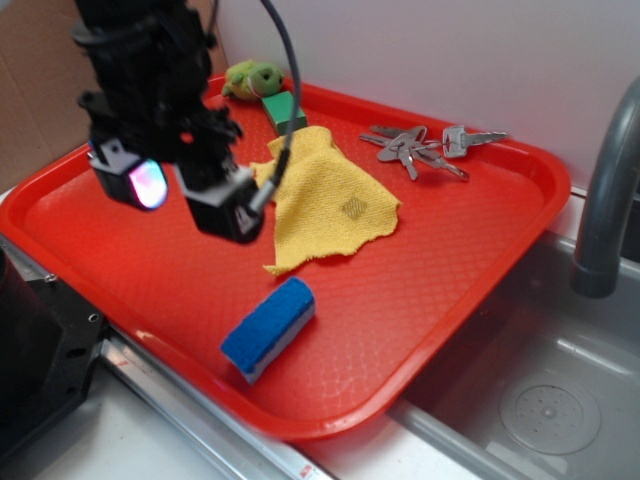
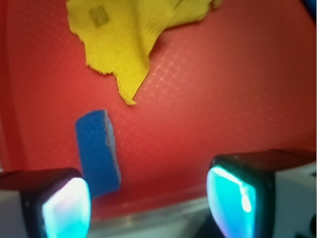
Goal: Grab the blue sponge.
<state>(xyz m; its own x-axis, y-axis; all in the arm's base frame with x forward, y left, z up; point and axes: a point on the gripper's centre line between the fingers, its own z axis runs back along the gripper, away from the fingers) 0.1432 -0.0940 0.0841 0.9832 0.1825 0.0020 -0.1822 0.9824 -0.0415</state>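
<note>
Tool (image 1: pixel 190 195) is hanging wide open and empty above the tray (image 1: pixel 420 300), sponge (image 1: pixel 268 328) lying loose near the yellow cloth (image 1: pixel 325 195).

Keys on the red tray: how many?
About 5 silver metal keys in one bunch at the red plastic tray's far right corner, right of the yellow cloth. They overlap; some may be hidden.

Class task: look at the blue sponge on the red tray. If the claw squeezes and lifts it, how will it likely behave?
The blue sponge looks like soft foam, so it will probably compress between the open claw fingers and feel light. Lying flat on its long side on the tray, it seems unlikely to roll. Its rounded ends might slip, so gripping across the middle seems safer.
</note>
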